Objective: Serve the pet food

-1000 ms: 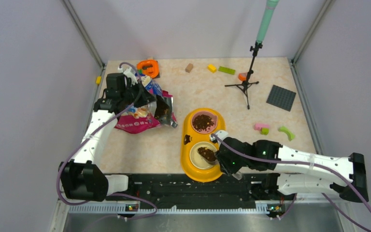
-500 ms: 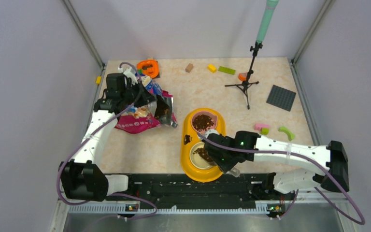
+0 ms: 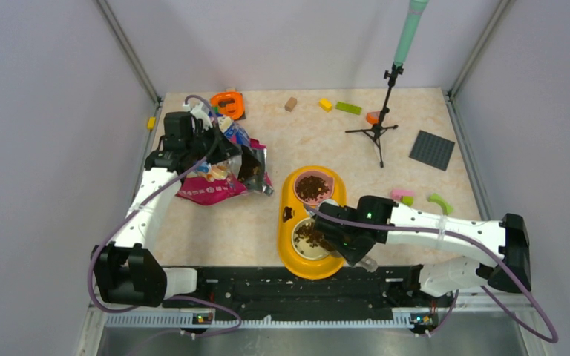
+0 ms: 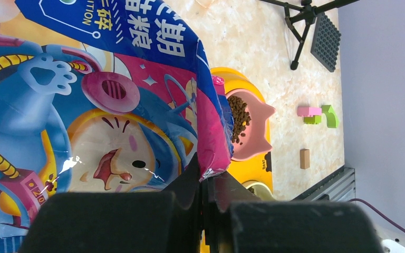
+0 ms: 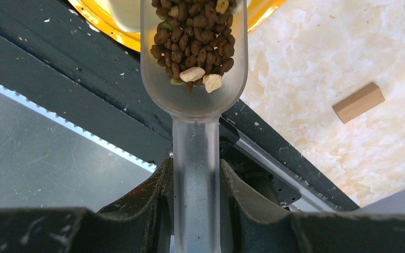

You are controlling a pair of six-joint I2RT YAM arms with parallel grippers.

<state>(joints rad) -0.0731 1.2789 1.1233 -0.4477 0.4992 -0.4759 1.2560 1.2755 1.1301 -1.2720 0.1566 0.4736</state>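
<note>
Pinching cat-food bag [image 4: 111, 105] edge w/ L gripper [image 4: 204, 182], bottom ctr | print "期粮" at top | R gripper [image 5: 196, 176] clamps clear scoop [image 5: 192, 108] handle, kibble [image 5: 192, 37] inside

bag [image 4: 111, 105]: glossy film | scoop [image 5: 194, 108]: frosted translucent plastic | pet food [image 5: 192, 37]: dry, matt, rough

Table [image 3: 267, 141] is carrying | 1 food bag [image 3: 211, 193] | 1 yellow feeder [image 3: 286, 237] holding 2 bowls [image 4: 258, 126] | 1 scoop [image 5: 195, 137] | 1 tripod [image 3: 378, 131] | 1 grey baseplate [image 3: 431, 150] | 2 tan blocks [image 3: 291, 104] | 3 green bricks [image 3: 347, 108] | 2 yellow bricks [image 3: 326, 104] | 1 pink brick [image 3: 399, 194]
</note>
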